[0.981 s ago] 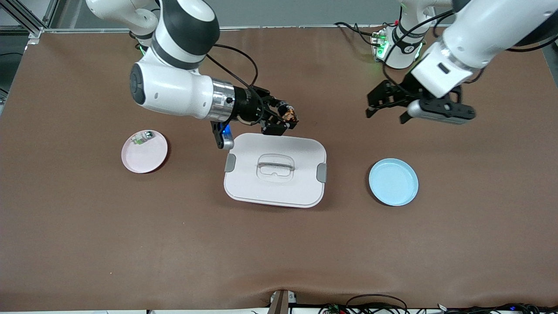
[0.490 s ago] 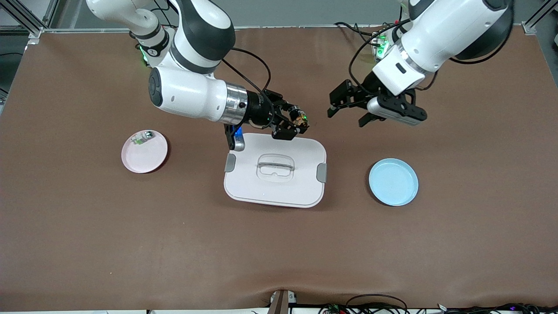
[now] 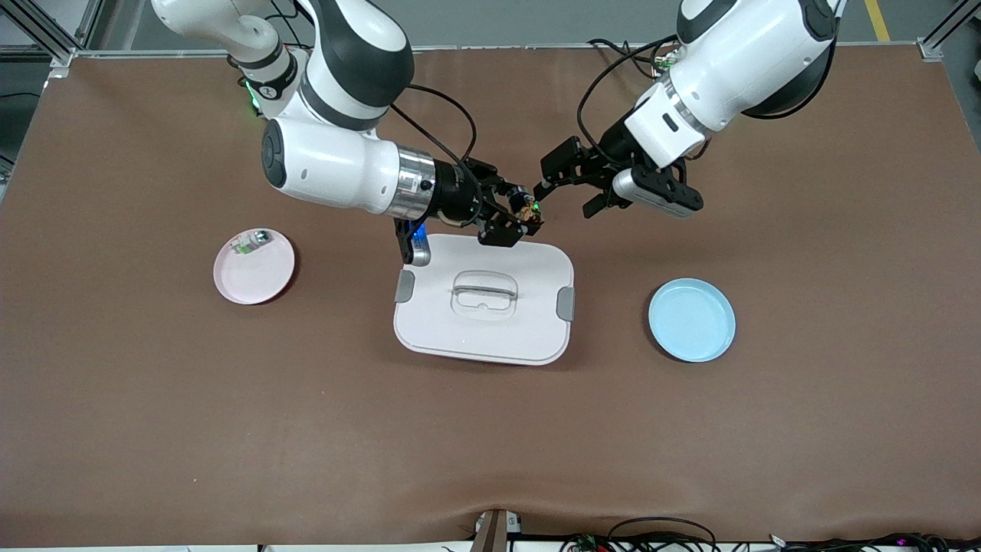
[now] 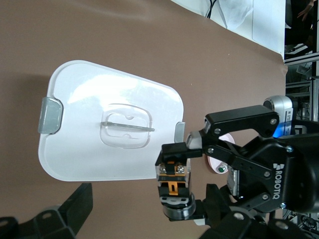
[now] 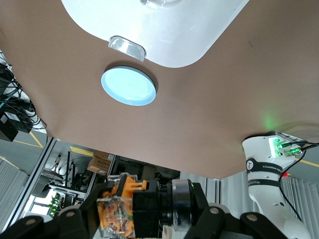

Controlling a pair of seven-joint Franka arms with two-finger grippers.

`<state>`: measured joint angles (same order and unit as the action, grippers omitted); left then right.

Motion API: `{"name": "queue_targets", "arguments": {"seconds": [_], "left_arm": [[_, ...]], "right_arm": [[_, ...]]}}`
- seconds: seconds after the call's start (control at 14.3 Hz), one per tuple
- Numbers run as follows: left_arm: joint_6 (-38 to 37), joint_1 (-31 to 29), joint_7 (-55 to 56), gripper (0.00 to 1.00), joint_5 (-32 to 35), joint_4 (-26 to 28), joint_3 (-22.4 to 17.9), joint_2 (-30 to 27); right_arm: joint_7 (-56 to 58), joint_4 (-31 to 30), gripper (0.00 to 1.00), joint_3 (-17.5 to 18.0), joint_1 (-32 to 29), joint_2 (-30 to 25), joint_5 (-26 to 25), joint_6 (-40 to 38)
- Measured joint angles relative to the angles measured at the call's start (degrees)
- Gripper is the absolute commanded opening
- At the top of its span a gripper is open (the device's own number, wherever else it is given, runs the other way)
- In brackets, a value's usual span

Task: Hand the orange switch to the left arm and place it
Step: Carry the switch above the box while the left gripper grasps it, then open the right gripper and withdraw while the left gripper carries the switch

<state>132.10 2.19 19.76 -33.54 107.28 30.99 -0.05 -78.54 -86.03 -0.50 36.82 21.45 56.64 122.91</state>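
Note:
My right gripper (image 3: 512, 217) is shut on the orange switch (image 3: 528, 208), a small black block with an orange middle. It holds the switch in the air over the edge of the white box (image 3: 484, 300) nearest the robots' bases. My left gripper (image 3: 565, 192) is open and close beside the switch, toward the left arm's end. In the left wrist view the switch (image 4: 174, 180) sits in line with the gap of my open left gripper (image 4: 148, 216), with the box (image 4: 99, 124) below it. In the right wrist view the switch (image 5: 130, 206) is clamped in my right gripper (image 5: 144, 211).
A pink plate (image 3: 254, 268) with a small green-and-white component (image 3: 247, 242) lies toward the right arm's end. A blue plate (image 3: 691, 320) lies toward the left arm's end and shows in the right wrist view (image 5: 128, 86). Cables run near the arm bases.
My left arm has swung in from the left arm's end, bringing its open gripper up to the switch. My right gripper shifted slightly toward it early on, then held still.

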Motion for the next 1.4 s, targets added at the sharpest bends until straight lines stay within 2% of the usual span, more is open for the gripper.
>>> {"name": "queue_targets", "arguments": {"seconds": [0.35,0.49,0.56,0.7,0.77,0.91,1.26,1.33,1.4], "left_arm": [[7.01,0.5,3.4,0.99,-0.02,2.0,2.61,1.07],[9.66,1.24,3.87,0.89,-0.02,2.46,3.18,2.61],[10.26,1.51,3.88,0.81,-0.02,2.48,3.3,3.28],[10.46,1.82,3.88,0.58,-0.02,2.59,3.36,4.05],[10.46,1.97,3.88,0.41,-0.02,2.75,3.37,4.2],[10.67,2.29,3.89,0.0,-0.05,2.86,3.39,4.25],[11.21,2.51,4.97,0.0,-0.2,2.71,3.51,4.2],[11.21,2.51,4.97,0.0,-0.2,2.71,3.51,4.19],[11.21,2.51,4.97,0.0,-0.19,2.71,3.51,4.18]], "right_arm": [[-0.01,0.0,0.37,-0.01,0.01,0.01,0.02,0.0],[-0.02,0.0,0.37,-0.02,0.02,0.01,0.03,0.0],[-0.02,0.0,0.37,-0.02,0.02,0.01,0.03,0.0],[-0.02,0.0,0.37,-0.02,0.02,0.01,0.03,0.0],[-0.02,0.0,0.37,-0.02,0.02,0.01,0.03,0.0],[-0.02,0.0,0.37,-0.02,0.05,0.07,0.04,-0.01],[-0.01,0.02,0.37,-0.03,0.19,0.33,0.38,0.1],[-0.01,0.02,0.4,-0.03,0.19,0.33,0.38,0.1],[-0.01,0.03,0.51,-0.03,0.19,0.33,0.39,0.1]]}}
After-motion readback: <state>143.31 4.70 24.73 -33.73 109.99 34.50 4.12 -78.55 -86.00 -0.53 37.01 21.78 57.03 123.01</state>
